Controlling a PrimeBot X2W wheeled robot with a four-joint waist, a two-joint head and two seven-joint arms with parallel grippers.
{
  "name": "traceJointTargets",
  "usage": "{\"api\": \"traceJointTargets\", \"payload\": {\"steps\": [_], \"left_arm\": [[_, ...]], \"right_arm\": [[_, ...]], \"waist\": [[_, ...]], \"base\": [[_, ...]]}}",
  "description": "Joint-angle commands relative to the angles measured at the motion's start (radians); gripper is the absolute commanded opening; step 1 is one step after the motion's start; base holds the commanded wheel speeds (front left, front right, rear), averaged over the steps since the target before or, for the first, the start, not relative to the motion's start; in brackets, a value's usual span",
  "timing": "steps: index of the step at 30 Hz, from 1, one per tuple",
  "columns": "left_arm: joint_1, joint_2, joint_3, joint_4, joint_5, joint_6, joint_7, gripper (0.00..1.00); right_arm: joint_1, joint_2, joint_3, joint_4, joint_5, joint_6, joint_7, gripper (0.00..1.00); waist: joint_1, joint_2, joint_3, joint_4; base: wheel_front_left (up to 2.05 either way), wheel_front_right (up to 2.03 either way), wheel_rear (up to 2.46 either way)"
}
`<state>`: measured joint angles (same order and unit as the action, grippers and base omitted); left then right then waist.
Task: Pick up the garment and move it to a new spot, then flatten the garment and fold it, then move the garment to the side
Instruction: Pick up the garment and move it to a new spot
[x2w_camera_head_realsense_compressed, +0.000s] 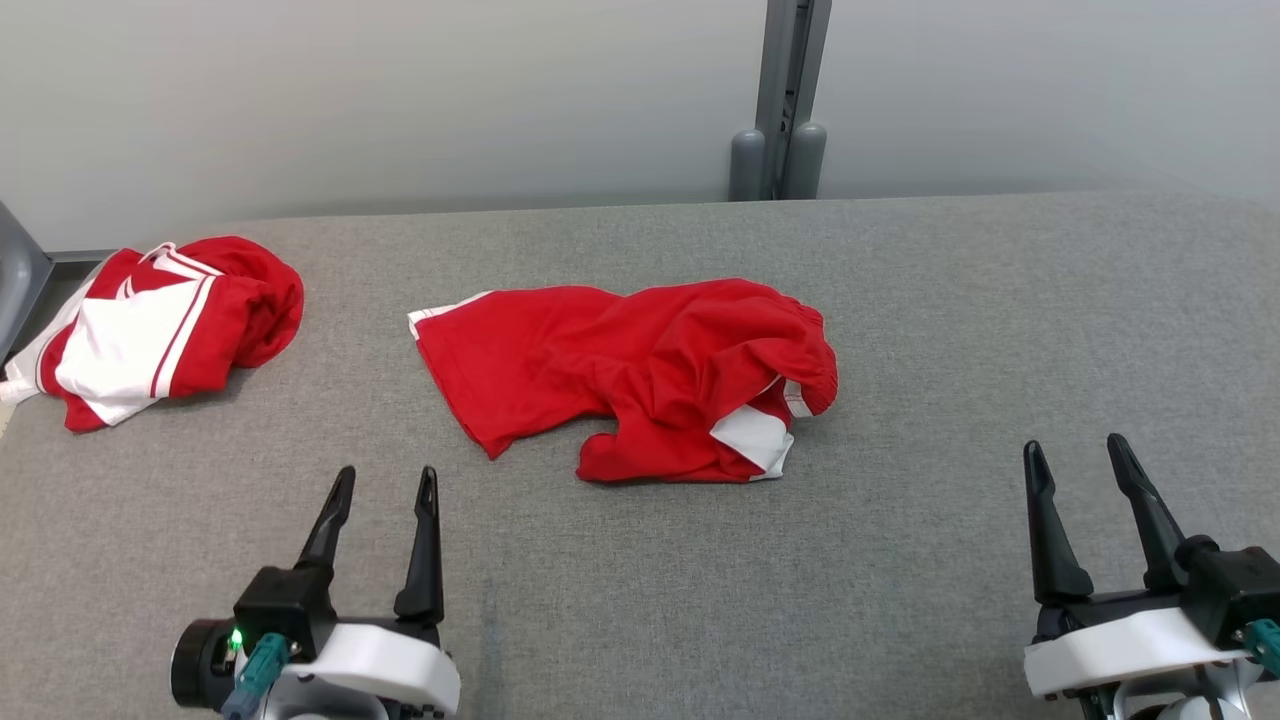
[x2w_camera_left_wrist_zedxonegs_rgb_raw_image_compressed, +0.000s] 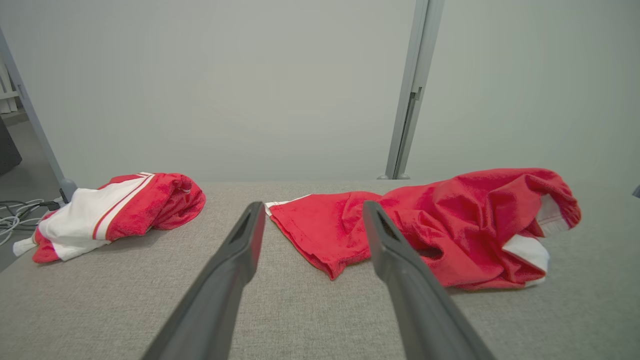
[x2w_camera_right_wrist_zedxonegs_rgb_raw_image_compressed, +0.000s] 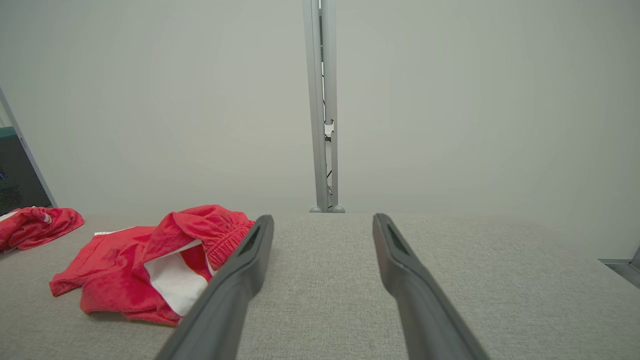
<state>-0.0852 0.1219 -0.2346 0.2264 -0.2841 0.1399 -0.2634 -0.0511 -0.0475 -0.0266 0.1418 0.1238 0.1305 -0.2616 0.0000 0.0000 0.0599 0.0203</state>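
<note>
The red garment (x2w_camera_head_realsense_compressed: 620, 380) lies crumpled at the centre of the head view, on the grey tabletop (x2w_camera_head_realsense_compressed: 900, 600). It sits above and between the two sets of jaws and touches neither. The left jaws stand at the lower left, just below the garment's left hem. The right jaws stand at the lower right, well apart from its bunched right end.

The cloth is soft and matte. Its left part lies fairly flat, with a thin white edge at the upper left corner. Its right part is heaped in folds, with a gathered waistband and a white panel showing underneath. In the left wrist view the garment (x2w_camera_left_wrist_zedxonegs_rgb_raw_image_compressed: 450, 235) spreads from the centre to the right, partly behind the right finger. In the right wrist view it (x2w_camera_right_wrist_zedxonegs_rgb_raw_image_compressed: 125, 260) lies at the lower left.

The tabletop has a woven, felt-like cover.

Both sets of jaws stand wide apart and hold nothing. Their long, dark, tapered fingers (x2w_camera_head_realsense_compressed: 328, 520) point up the frame, low over the tabletop. The left pair leans slightly right, the right pair (x2w_camera_head_realsense_compressed: 1045, 520) slightly left, above white wrist shells.

A second, red-and-white garment (x2w_camera_head_realsense_compressed: 160, 330) is bundled at the far left edge.
</note>
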Motion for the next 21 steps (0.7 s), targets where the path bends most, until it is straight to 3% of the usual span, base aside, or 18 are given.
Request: {"api": "traceJointTargets", "payload": {"steps": [1, 9, 21], "left_arm": [[0.024, -0.007, 0.023, -0.002, 0.015, -0.017, -0.002, 1.00], [0.057, -0.041, 0.071, 0.024, 0.064, -0.062, -0.002, 1.00], [0.063, -0.060, 0.115, 0.032, 0.106, -0.094, -0.002, 1.00]], "right_arm": [[0.014, -0.006, 0.002, 0.001, 0.007, 0.000, -0.005, 1.00], [0.024, -0.006, 0.014, 0.016, 0.013, 0.000, -0.005, 1.00], [0.032, -0.006, 0.012, 0.021, 0.017, 0.000, -0.005, 1.00]], "waist": [[0.0000, 0.0000, -0.003, 0.001], [0.0000, 0.0000, -0.014, 0.001], [0.0000, 0.0000, -0.028, 0.002]], "base": [[0.00, 0.00, 0.00], [0.00, 0.00, 0.00], [0.00, 0.00, 0.00]]}}
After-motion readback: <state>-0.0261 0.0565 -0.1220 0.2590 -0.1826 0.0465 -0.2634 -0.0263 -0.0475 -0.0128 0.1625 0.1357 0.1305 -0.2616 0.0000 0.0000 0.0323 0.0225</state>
